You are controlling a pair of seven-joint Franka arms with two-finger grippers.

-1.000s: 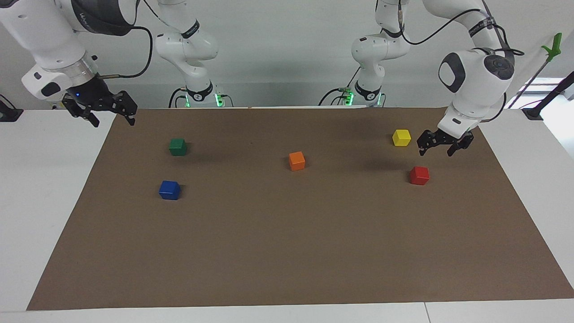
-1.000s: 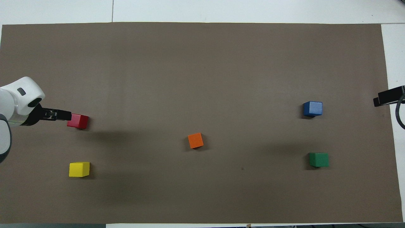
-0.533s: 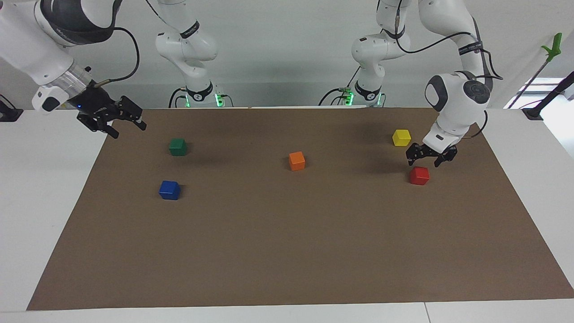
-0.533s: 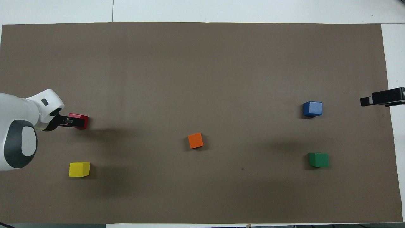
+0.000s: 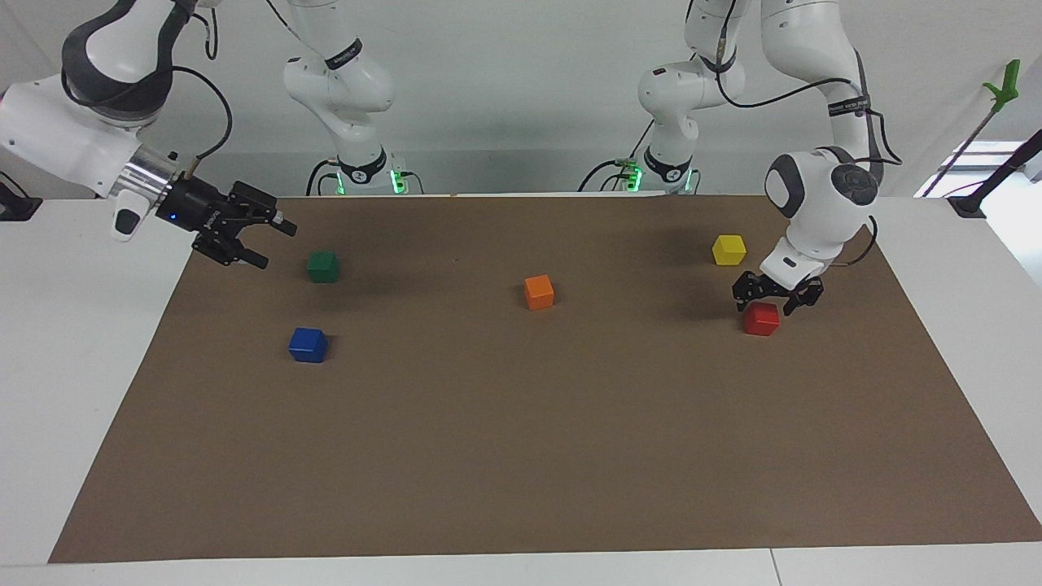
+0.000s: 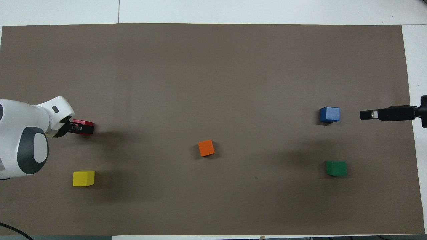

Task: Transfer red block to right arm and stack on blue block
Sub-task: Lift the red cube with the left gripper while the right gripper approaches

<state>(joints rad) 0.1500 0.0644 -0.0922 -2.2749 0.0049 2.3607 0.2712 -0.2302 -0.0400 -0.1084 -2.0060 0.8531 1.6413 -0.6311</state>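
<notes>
Red block [image 5: 761, 319] sits square on the mat beneath the left pincer [image 5: 768, 302], spread wide; right pincer [image 5: 264, 242] likewise spread.

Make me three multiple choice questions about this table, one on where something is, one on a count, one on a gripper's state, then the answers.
1. The left gripper is over which block?
A. yellow
B. red
C. orange

2. How many blocks lie on the brown mat?
A. five
B. four
C. six

3. The right gripper is:
A. shut on the blue block
B. shut on the green block
C. open, holding nothing

Answers: B, its fingers straddle the red block; A, counting also the yellow block, orange block, green block and blue block; C, its fingers are spread in the air.
</notes>
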